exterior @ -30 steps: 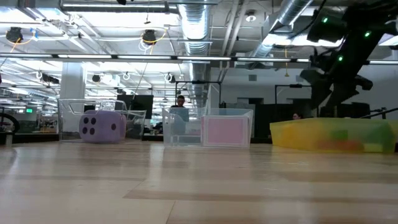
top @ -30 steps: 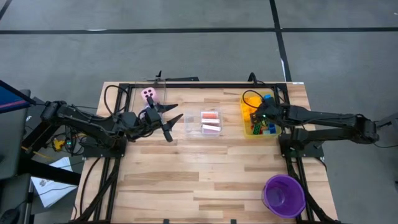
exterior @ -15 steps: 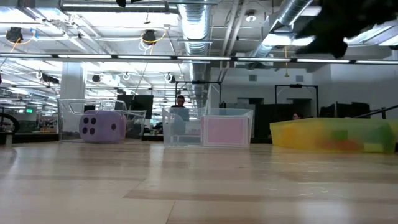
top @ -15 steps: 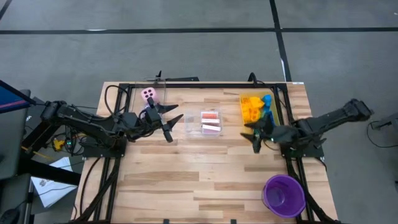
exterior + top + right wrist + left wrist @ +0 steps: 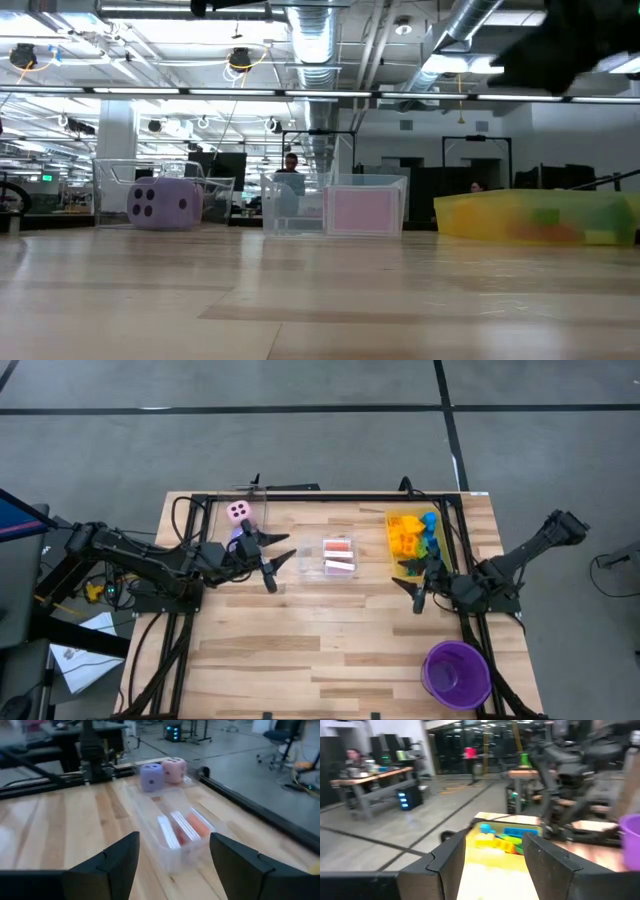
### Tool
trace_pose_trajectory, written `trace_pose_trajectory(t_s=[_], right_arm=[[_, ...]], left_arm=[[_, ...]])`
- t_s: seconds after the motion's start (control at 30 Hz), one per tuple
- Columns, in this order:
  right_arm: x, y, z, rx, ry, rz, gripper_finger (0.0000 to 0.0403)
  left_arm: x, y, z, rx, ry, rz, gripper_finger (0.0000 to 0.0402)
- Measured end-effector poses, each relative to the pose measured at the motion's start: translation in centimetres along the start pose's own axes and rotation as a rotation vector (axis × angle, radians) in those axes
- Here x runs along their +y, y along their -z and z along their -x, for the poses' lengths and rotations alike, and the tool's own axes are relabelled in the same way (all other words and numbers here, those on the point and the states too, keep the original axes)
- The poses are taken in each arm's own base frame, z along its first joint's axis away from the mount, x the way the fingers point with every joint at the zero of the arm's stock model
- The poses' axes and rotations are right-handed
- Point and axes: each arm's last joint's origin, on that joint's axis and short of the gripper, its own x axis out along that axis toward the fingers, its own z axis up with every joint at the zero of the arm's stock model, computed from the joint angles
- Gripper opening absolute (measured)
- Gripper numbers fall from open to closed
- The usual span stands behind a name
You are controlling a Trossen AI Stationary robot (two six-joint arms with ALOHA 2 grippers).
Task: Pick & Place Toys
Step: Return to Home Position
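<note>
The right pincer (image 5: 411,585) hangs over the light wooden counter (image 5: 300,650), just beside the near corner of the yellow see-through plastic bin (image 5: 392,530). Its two dark fingers (image 5: 112,865) stand apart with nothing between them. That bin holds a heap of small plastic building bricks (image 5: 407,536), with yellow, blue and green ones showing on top. The left pincer (image 5: 277,563) sits toward the other side of the counter, its fingers (image 5: 449,865) likewise spread and empty. It points at the clear rectangular plastic bin (image 5: 338,557) in the middle, near it but not touching. The pink-backed cards (image 5: 340,566) lie inside this clear bin. At the far edge on the left side rests the pink dotted die (image 5: 238,511), with the purple dotted die (image 5: 165,203) just beside it. From above, the left arm partly hides the purple one, and in the low view it shows behind clear plastic walls. The round purple cup (image 5: 457,672) stands upright near the counter's near right corner, well apart from both bins. A person (image 5: 290,165) shows small and far off in the room behind the counter.
</note>
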Motion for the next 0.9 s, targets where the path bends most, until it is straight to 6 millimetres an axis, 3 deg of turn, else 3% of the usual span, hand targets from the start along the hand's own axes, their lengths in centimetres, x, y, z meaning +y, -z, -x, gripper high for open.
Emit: trace_pose_trajectory(t_s=[0.17,0.3,0.9], right_arm=[[-2.0,4.4,-0.6,-0.059,-0.010,-0.110,0.0234],[-3.3,6.4,-0.4,-0.156,-0.096,-0.172,0.0234],[-4.6,6.0,1.2,-0.235,-0.474,-0.040,0.0234]], left_arm=[[-0.2,0.1,0.0,0.005,0.068,-0.007,0.0191],[-0.2,0.1,0.0,0.007,0.068,-0.008,0.0191],[-0.3,0.7,0.0,0.061,0.074,0.039,0.0191]])
